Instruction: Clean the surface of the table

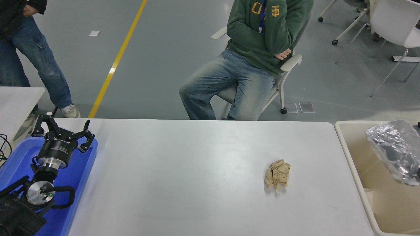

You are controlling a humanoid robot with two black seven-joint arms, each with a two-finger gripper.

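Observation:
The white table surface (pixel 197 164) fills the lower middle of the head view. A crumpled ball of brown paper (pixel 277 178) lies on its right half. A crinkled foil tray (pixel 393 154) is held tilted above the beige bin (pixel 352 170) beside the table's right edge. My left gripper (pixel 62 127) is parked open over the blue tray (pixel 82 170) at the lower left, holding nothing. My right gripper is out of view; only a dark sliver shows at the right edge above the foil.
A seated person (pixel 256 49) in a green hoodie faces the table's far side. Another person's legs (pixel 42 65) stand at the top left. A small white table corner (pixel 16 98) is at the left, office chairs (pixel 393 26) at the top right.

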